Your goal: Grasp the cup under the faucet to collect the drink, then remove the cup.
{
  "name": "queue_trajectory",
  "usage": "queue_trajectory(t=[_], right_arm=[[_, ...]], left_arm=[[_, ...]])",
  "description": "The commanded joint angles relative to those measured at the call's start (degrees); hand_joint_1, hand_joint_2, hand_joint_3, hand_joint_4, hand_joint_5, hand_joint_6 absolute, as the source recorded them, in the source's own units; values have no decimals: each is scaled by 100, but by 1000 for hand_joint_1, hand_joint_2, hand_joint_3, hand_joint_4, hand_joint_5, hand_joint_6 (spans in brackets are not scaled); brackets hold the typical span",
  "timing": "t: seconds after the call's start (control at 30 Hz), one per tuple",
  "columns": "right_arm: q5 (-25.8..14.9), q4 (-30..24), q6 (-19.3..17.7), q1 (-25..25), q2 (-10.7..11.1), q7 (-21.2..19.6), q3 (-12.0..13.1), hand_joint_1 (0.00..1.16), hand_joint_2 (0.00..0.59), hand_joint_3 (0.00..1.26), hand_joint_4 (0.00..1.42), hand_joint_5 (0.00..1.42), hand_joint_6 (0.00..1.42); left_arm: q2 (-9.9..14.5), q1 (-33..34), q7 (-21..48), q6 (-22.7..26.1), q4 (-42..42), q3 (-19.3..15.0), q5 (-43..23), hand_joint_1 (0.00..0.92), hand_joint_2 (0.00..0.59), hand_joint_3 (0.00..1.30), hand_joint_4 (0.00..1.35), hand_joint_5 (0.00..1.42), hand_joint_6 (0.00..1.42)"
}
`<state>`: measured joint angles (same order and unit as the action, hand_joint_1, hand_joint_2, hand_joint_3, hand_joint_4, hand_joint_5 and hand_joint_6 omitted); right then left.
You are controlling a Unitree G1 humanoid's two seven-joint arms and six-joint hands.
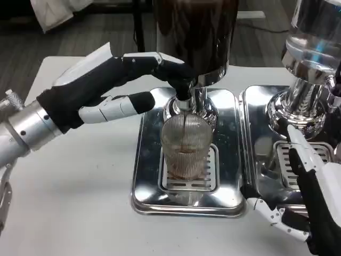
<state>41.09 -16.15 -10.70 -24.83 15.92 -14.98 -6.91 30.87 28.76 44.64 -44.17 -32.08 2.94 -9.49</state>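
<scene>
A ribbed clear cup (185, 145) stands upright on the grate of the left steel drip tray (146, 176), directly under the black faucet (183, 90) of a dispenser tank with dark drink (196, 32). A thin dark stream runs from the faucet into the cup, and brownish liquid lies in its lower part. My left hand (101, 88) reaches in from the left. Its upper fingers (152, 61) rest on top of the faucet's lever, and the thumb (125, 105) juts out below, left of the cup and apart from it. My right hand (311, 192) hovers at the lower right with fingers spread, holding nothing.
A second dispenser (311, 37) with clear liquid stands on the right drip tray (256, 133), partly behind my right hand. The white table (69, 202) stretches bare to the left and front of the trays. Dark floor lies beyond the far table edge.
</scene>
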Motion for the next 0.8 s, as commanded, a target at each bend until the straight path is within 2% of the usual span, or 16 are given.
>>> queue_trajectory(t=[0.03, 0.6, 0.8], right_arm=[[-36, 22, -22, 51, 11, -3, 44, 494, 228, 5, 33, 85, 231], [-20, 41, 19, 116, -10, 13, 20, 503, 232, 30, 44, 105, 231], [-19, 24, 17, 99, -10, 13, 20, 522, 258, 64, 76, 131, 250]], left_arm=[[26, -115, 198, -25, -33, 67, 91, 0, 60, 367, 333, 327, 282], [29, -130, 222, -26, -41, 70, 73, 0, 63, 367, 333, 327, 277], [17, -146, 236, -11, -7, 91, 64, 0, 64, 367, 333, 327, 276]])
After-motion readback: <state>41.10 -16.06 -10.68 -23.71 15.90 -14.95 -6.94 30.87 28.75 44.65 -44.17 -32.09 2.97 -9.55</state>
